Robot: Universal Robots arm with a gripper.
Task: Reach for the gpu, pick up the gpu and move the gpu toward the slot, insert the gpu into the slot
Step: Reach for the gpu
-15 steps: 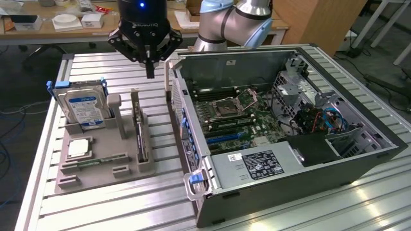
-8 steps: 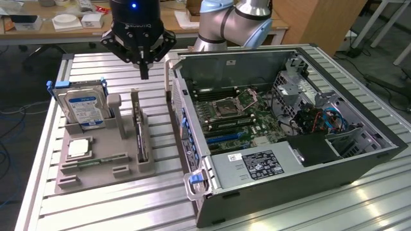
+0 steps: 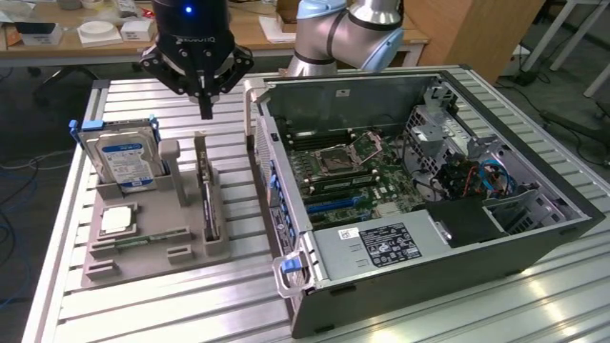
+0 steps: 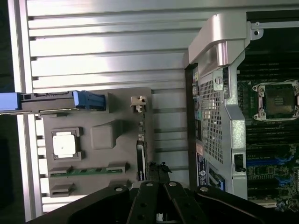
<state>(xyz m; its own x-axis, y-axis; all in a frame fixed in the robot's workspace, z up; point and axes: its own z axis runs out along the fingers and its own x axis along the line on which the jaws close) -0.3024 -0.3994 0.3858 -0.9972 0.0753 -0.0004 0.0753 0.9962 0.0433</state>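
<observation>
The gpu (image 3: 207, 204) stands on its edge in a grey holder block (image 3: 153, 229) on the slatted table, seen edge-on as a thin dark card. In the wrist view the gpu (image 4: 140, 158) is a narrow dark strip in the holder, along its right edge. My black gripper (image 3: 205, 108) hangs above the holder's right side, fingers together and pointing down, holding nothing. Its fingertips (image 4: 160, 173) hover close to the card's edge. The blue slots (image 3: 333, 203) lie on the motherboard inside the open computer case (image 3: 533, 236).
A silver blue-labelled hard drive (image 3: 122, 161) stands upright in the holder's far corner. A small square processor chip (image 3: 116, 220) lies flat on the holder. The case's raised side wall (image 3: 271, 179) stands between holder and motherboard. A cluttered desk (image 3: 105, 32) is behind.
</observation>
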